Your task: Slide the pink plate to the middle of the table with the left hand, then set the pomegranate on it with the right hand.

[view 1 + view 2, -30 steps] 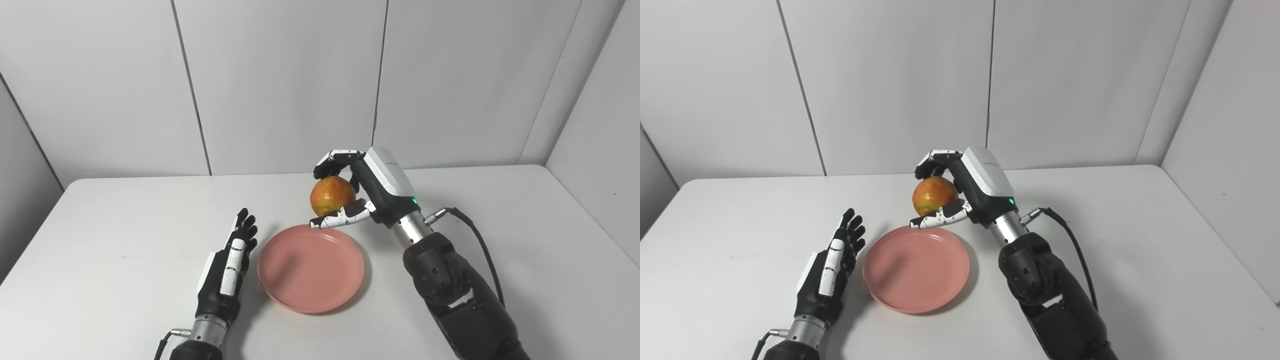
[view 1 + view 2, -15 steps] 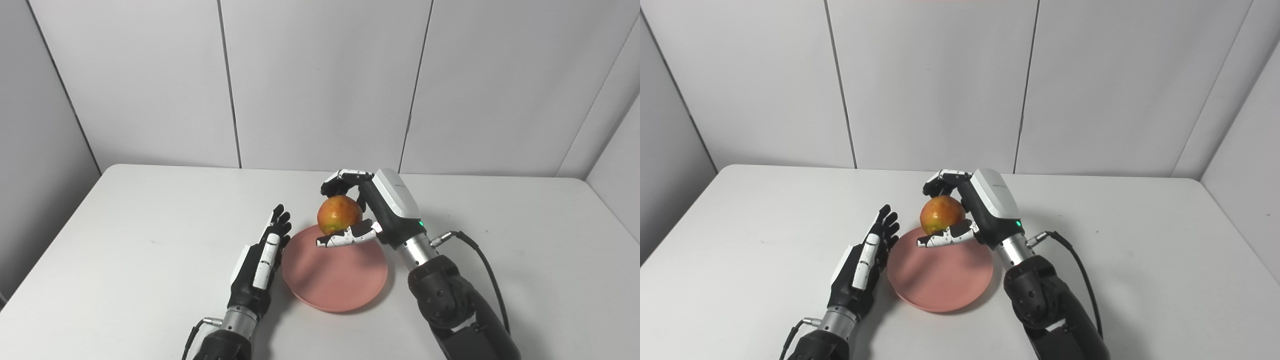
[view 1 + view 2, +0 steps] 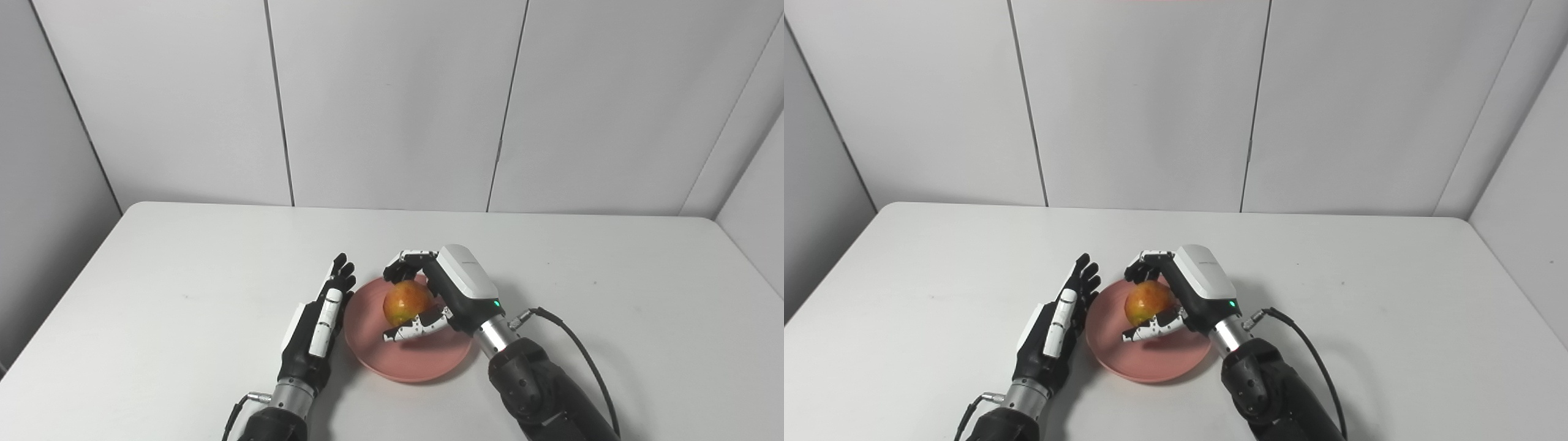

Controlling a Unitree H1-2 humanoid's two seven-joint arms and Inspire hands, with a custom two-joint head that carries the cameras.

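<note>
Placing step: right robot hand (image 3: 442,297) grips pomegranate (image 3: 405,302) over pink plate (image 3: 373,355). Left robot hand (image 3: 318,321) spread flat, holding nothing, beside rim. You lower, then release.

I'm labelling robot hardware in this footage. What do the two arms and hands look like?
Both hands have black fingers with white segments and white back covers. The right hand shows a green light near a silver wrist cuff, with a black cable looping from it; its forearm is matte black. The left hand also ends in a silver cuff, with a thin cable at the wrist.
</note>
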